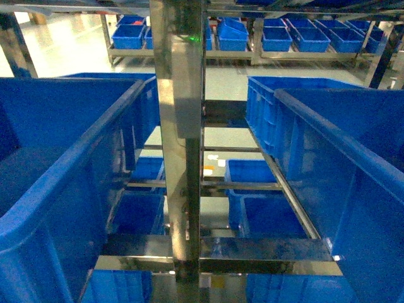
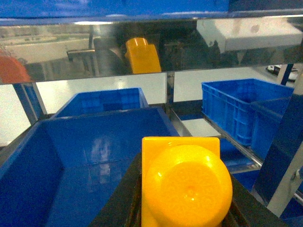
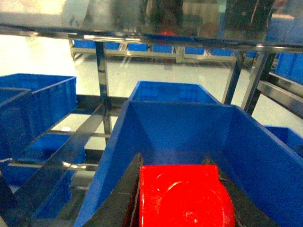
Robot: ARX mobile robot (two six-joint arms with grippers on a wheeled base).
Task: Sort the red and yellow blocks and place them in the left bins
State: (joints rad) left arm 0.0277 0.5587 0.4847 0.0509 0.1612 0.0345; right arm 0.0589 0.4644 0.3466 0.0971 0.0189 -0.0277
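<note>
Left gripper held a yellow block clamped between dark fingers, poised over the open blue bin at 10 o'clock of it — my read: staged for a drop. Right gripper likewise gripped a red block above another blue bin, interior at 12 o'clock. Both blocks sat high, clear of the rims, presumably so release lands inside. Yellow block looked glossy, round stud facing the camera — red one flatter-faced, faint circular stud outline. Neither gripper showed in the head view.
</note>
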